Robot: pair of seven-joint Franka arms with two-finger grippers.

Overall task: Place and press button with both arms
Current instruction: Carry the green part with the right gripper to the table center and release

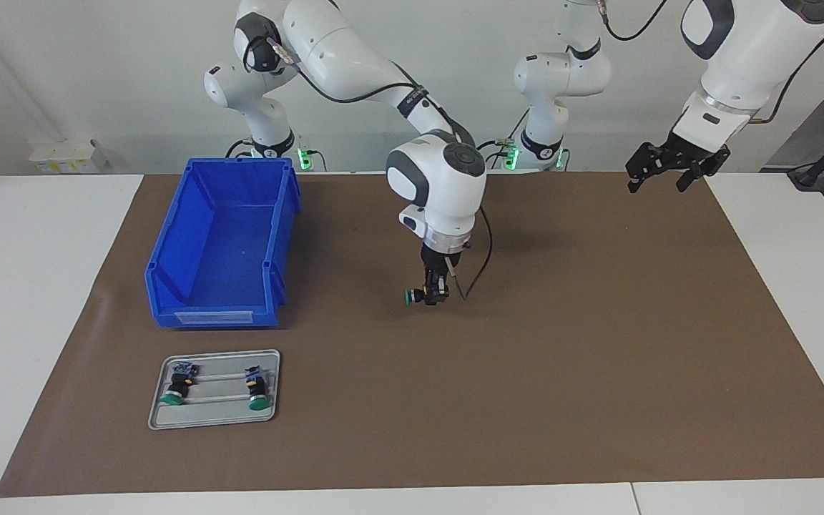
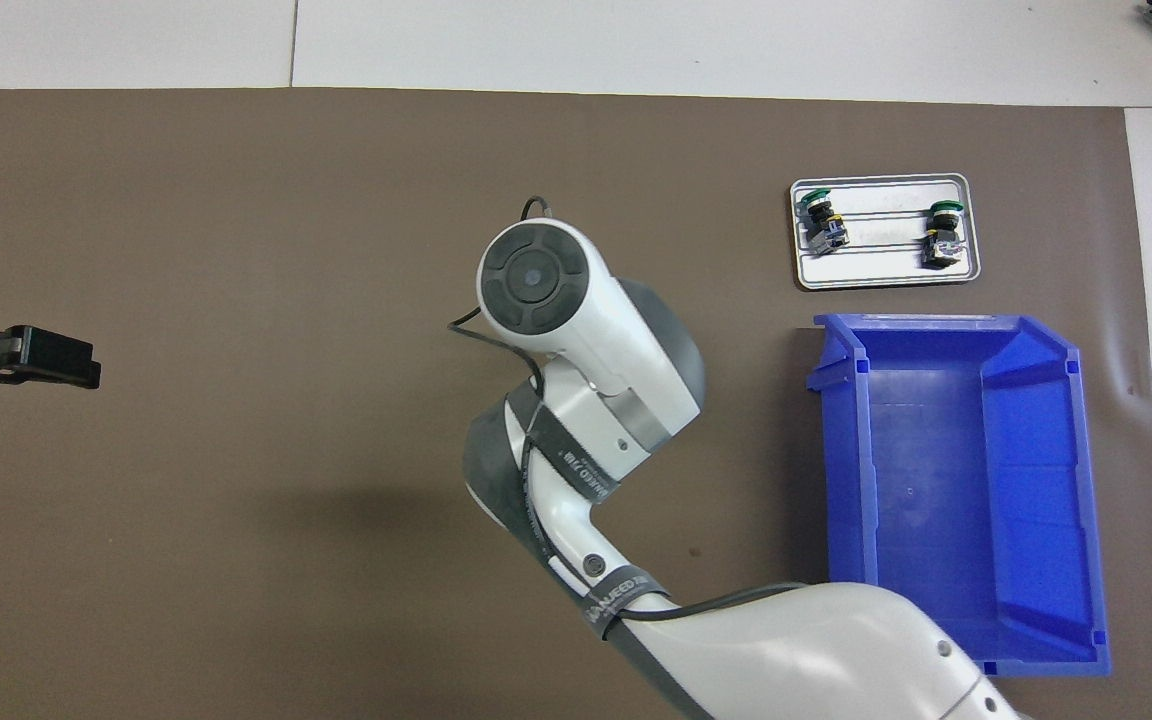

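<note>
A button with a green cap lies sideways in my right gripper, which is shut on its black body a little above the middle of the brown mat. In the overhead view the right arm's wrist hides this gripper and the button. My left gripper hangs open high over the mat at the left arm's end, with nothing in it; its fingers show at the overhead view's edge.
A grey tray at the right arm's end holds two more green-capped buttons. A blue bin, empty, stands beside the tray, nearer to the robots.
</note>
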